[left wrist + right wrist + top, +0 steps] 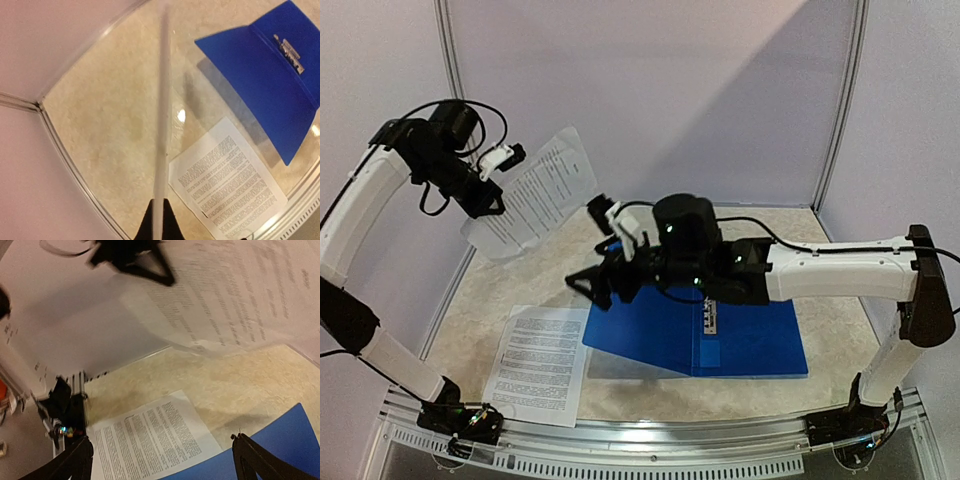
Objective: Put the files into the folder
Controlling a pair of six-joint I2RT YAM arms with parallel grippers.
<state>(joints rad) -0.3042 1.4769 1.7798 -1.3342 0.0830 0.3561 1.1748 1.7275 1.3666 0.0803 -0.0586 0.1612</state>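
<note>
**One file on the tabletop, one held aloft, folder open**

Near left corner of the tabletop [500, 300]: first file [538, 362], a white sheet of dense black text, flat and printed side up, its right edge just beside the folder's left cover.

Near edge, centre to right: folder [740, 340], glossy dark blue, open with the inside face up. Metal clip [709, 318] along the spine. Right cover flat on the tabletop. Left cover tilted up, with a shadow beneath it.

Above the far left corner of the left cover: right gripper [588, 285], fingers spread wide with nothing between them. It does not touch the cover. Below it in the right wrist view, the first file and a corner of blue cover.

Above the left edge, toward the far left corner: left gripper [492, 207], raised high and pinched tight on one edge of the second file [545, 190]. Sheet tilted in the air, well clear of the tabletop and of the folder. Seen edge-on as a pale strip in the left wrist view, with its printed face toward the right wrist camera.
</note>
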